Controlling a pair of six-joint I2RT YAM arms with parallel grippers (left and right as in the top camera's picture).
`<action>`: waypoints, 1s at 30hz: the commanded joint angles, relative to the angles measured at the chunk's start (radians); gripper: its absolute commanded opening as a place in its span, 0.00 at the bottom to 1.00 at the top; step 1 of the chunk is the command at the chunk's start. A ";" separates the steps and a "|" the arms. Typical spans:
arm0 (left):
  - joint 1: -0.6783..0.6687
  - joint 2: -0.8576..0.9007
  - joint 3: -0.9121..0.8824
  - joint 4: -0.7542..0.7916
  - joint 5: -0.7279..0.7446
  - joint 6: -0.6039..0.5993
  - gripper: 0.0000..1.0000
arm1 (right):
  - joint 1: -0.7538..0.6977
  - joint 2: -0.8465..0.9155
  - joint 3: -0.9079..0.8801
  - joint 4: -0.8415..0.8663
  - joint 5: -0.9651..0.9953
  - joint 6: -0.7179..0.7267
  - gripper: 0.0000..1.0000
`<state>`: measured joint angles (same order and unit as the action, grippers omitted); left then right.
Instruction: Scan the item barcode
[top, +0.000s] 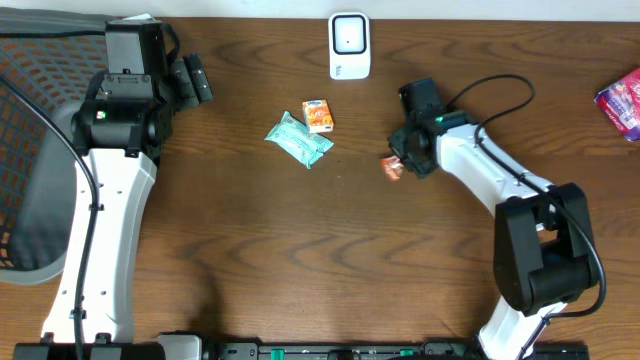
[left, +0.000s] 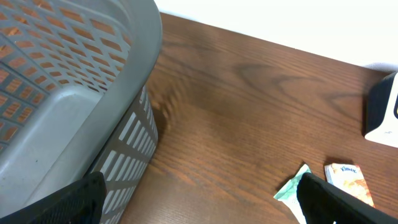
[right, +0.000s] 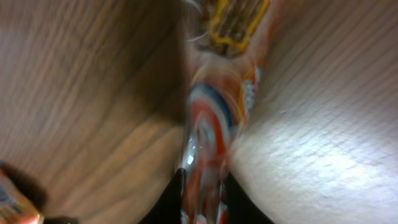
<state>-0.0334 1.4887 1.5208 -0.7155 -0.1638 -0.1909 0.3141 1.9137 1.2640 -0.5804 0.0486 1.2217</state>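
Note:
A small orange and red snack packet (top: 391, 167) sits low over the table at centre right. My right gripper (top: 403, 155) is on it. In the right wrist view the packet (right: 214, 112) runs up from between the two black fingers (right: 166, 208), which press on both its sides; this view is blurred. The white barcode scanner (top: 349, 45) stands at the far middle edge, and its corner (left: 382, 112) shows at the right of the left wrist view. My left gripper (top: 190, 80) stays by the basket, open and empty (left: 202, 208).
A grey mesh basket (top: 40, 150) fills the far left, its wall (left: 93, 93) close in the left wrist view. A green tissue pack (top: 298, 138) and a small orange box (top: 318, 115) lie left of centre. A purple packet (top: 622, 100) lies at the right edge.

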 joint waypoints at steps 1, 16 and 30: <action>0.005 0.008 0.002 -0.003 -0.013 -0.013 0.98 | 0.031 -0.001 -0.005 0.035 0.001 0.010 0.65; 0.005 0.008 0.002 -0.003 -0.013 -0.013 0.98 | 0.024 -0.008 0.275 -0.113 0.146 -0.672 0.70; 0.005 0.008 0.002 -0.003 -0.013 -0.013 0.98 | 0.022 -0.004 0.165 -0.199 0.077 -0.674 0.01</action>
<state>-0.0334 1.4887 1.5208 -0.7158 -0.1638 -0.1909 0.3397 1.9137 1.4631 -0.7792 0.1593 0.5655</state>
